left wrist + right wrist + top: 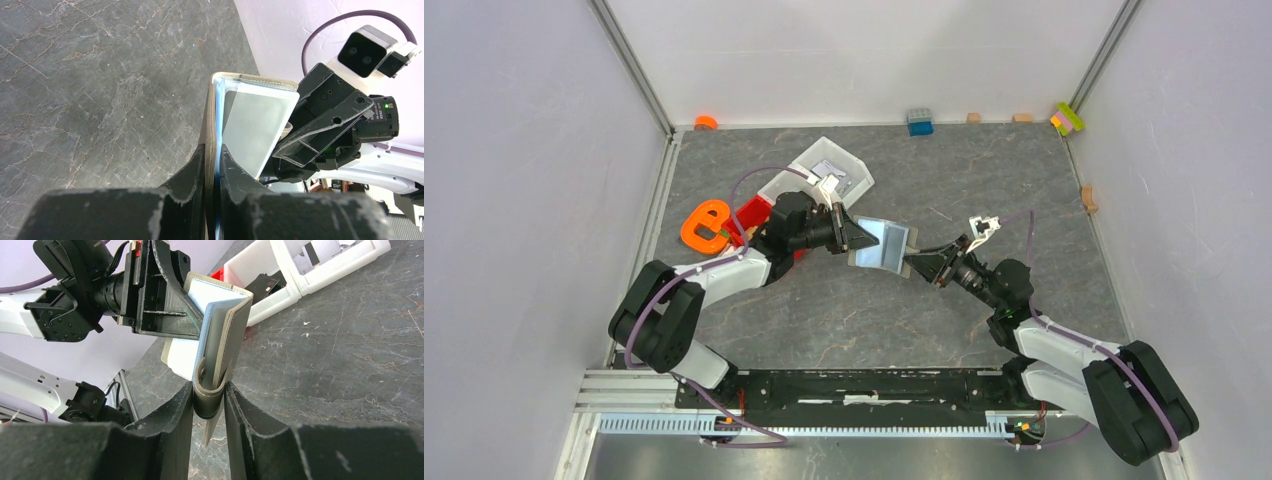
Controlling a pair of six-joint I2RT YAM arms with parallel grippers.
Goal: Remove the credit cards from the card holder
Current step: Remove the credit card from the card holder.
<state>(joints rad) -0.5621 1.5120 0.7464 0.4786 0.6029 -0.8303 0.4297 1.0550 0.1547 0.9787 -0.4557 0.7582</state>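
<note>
The grey table has both arms reaching in toward its middle. You have the card holder stretched between them, apparently lifted off the surface. It sits just in front of the white bin and to the right of the red bin. In the overhead view the holder's long axis runs from one gripper to the other, slanting from far-left to near-right, so each arm owns one end. It is spread open like a book.

Your left gripper is closed on the edge of one flap. A thin blue sliver shows between its fingers, but you cannot tell whether that is a card pinched along with the flap. Your right gripper is clamped on the opposite end, squeezing a curled taupe strip at that flap's edge.

The credit cards are not yet out. They lie flat against the flap on your left gripper's side, pale faces exposed, with their long edges running across those fingers. That makes your left arm the nearer one to the cards, while your right arm only anchors the far flap. Which edge of the pocket is open is not clear from here. By my reading, any pull has to run along the card's length while the right side holds the holder firm.
</note>
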